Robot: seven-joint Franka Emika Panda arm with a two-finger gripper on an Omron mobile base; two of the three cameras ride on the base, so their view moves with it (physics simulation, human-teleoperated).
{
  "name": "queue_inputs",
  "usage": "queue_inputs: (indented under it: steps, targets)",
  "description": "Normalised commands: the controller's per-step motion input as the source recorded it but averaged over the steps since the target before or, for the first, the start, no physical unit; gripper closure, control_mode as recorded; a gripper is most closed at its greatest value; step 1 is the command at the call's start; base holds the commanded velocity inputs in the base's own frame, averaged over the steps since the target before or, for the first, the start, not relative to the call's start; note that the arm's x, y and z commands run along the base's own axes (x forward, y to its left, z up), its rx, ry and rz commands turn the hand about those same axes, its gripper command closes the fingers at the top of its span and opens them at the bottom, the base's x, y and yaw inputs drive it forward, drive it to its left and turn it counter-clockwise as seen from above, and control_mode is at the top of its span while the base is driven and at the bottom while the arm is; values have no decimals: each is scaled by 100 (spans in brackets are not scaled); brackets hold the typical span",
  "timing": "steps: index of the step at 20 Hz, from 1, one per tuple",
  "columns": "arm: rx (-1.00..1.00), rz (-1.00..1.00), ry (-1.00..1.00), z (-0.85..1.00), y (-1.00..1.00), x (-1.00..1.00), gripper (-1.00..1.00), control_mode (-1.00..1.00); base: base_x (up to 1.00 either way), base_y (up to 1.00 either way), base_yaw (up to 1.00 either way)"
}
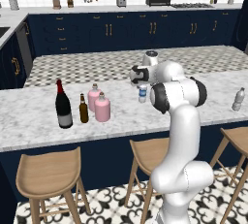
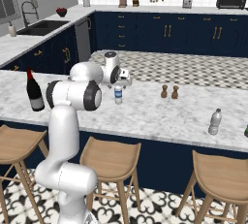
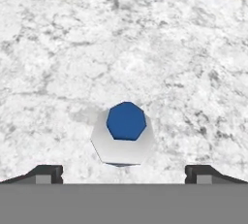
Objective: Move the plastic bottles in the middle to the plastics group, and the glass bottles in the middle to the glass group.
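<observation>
Water bottle point(image 3: 125, 133) stood upright mid-worktop point(image 3: 58, 63), long axis vertical, cap seen end-on from above. Fingers point(image 3: 48, 173) spread wide over it, nothing gripped.

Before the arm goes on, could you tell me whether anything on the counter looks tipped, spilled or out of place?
Nothing stands out: the blue-labelled bottle stands upright under the open hand, and the pink bottles stand upright beside the wine bottle.

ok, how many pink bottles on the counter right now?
2. Both stand on the marble counter in the left base view, touching or nearly so: front pink bottle just right of the brown bottle, rear pink bottle behind it. The arm could hide others.
</observation>
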Motion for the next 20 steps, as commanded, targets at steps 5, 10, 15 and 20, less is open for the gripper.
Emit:
queue_inputs:
  steps: [5, 10, 15, 20]
  targets:
    - [0, 0, -4, 0, 0, 41, -100, -100, 0, 0, 0]
    - [0, 0, -5, 0, 0, 13, -100, -100, 0, 0, 0]
    - [0, 0, 0, -2, 0, 0, -100, -100, 0, 0, 0]
    - [0, 0, 0, 0, 0, 0, 100, -100, 0, 0, 0]
